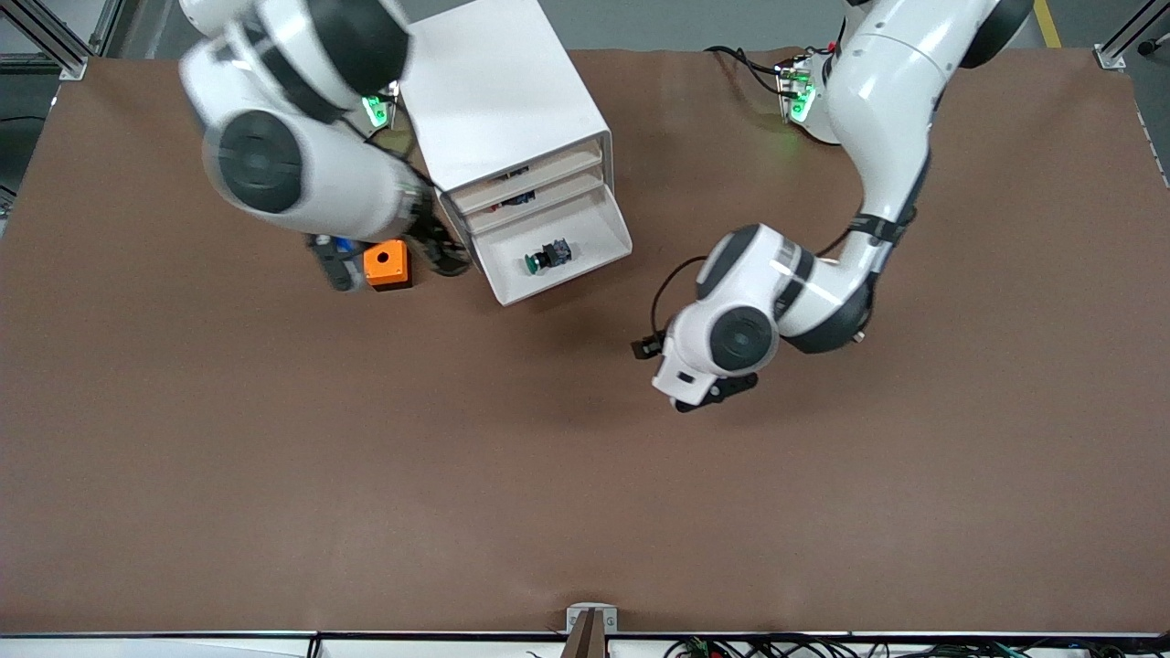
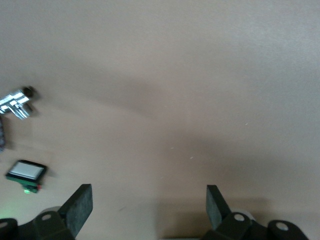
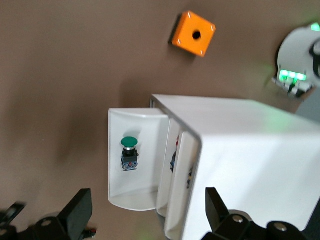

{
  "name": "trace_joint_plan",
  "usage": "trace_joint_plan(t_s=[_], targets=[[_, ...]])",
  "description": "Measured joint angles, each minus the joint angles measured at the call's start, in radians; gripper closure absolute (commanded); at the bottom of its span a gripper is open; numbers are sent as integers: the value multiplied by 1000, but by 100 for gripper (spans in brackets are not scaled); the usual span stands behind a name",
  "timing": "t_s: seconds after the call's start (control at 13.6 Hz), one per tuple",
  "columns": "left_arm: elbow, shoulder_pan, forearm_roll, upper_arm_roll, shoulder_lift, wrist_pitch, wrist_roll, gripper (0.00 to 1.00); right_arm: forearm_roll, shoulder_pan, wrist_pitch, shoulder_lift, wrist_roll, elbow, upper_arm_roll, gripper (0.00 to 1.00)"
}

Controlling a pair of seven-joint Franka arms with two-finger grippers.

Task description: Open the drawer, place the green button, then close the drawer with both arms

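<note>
The button (image 1: 547, 256) lay on its side in the pulled-out drawer (image 1: 585, 265) of the white cabinet (image 1: 498, 91); only closing remained. The right claw (image 3: 145, 212), spread and empty, hovered above the cabinet and drawer, with the orange cube (image 1: 386, 263) beside the cabinet. The left claw (image 2: 149, 207), spread, hung over bare table (image 1: 585, 475). A good close would probably press squarely on the drawer's front lip, sliding it straight in.

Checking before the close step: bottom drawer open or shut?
Open. The drawer is pulled out of the cabinet, with the green button lying inside it.
</note>
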Motion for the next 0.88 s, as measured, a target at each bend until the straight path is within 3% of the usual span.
trace_joint_plan(t_s=[0.29,0.59,0.88], targets=[[-53,-169,42,5,21,163,-196,0,-88,-192,-61,-113,-470,-3,-2,0],[-154,-211,43,6,30,329,-265,0,-204,-338,-37,-127,-905,-18,-3,0],[-166,-295,44,3,30,369,-370,0,-238,-454,69,-141,-1216,-89,-3,0]])
